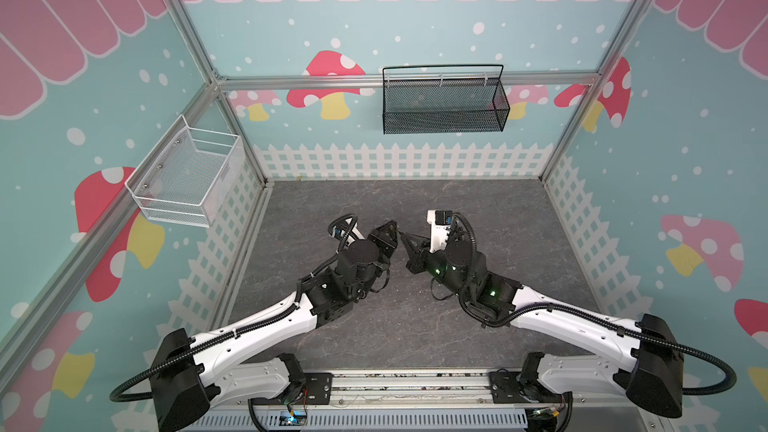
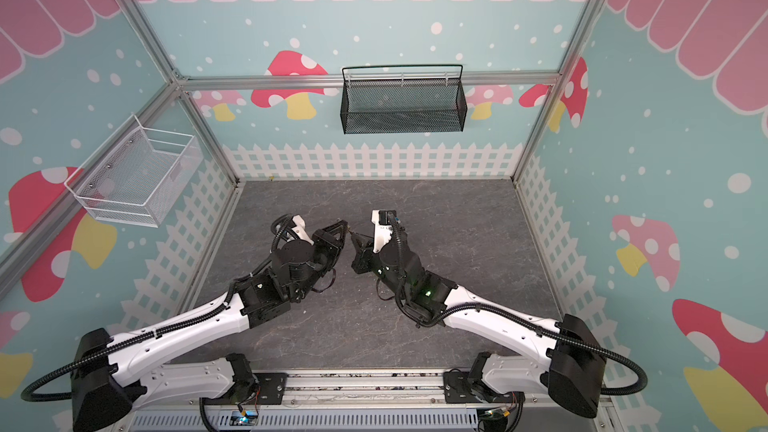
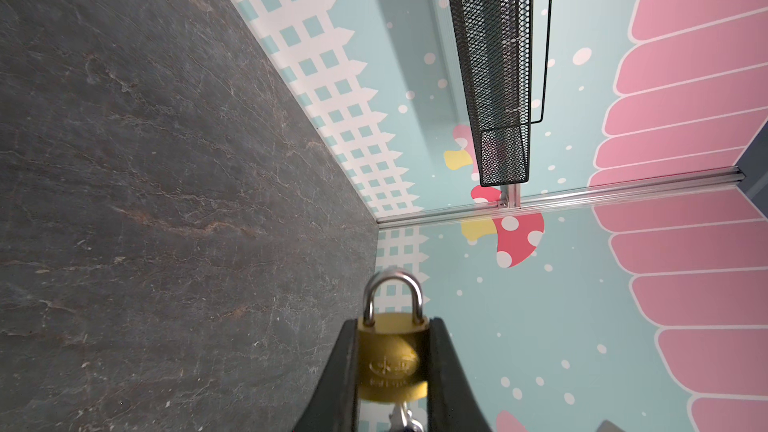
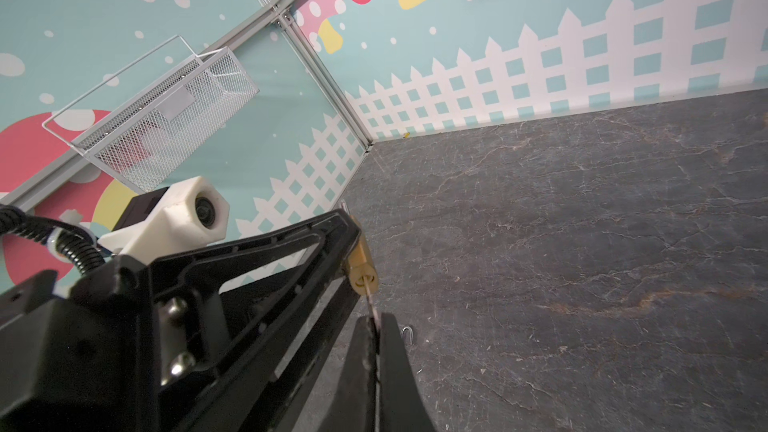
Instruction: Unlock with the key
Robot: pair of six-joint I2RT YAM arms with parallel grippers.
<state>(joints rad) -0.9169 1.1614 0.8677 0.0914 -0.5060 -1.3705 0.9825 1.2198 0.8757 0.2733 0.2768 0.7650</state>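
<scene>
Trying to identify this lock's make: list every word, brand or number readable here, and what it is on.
On the brass padlock: a stamped emblem with a line of letters below it, both too blurred to read.
Nothing else in any view carries readable text.

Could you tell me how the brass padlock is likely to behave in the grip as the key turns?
The brass padlock looks solid metal, so probably rigid and heavy for its size. Its smooth faces could twist in the left gripper. The slim key, seated in it, might bend.

Left end effector [image 3: 392, 324] and right [image 4: 377, 320] closed
</scene>
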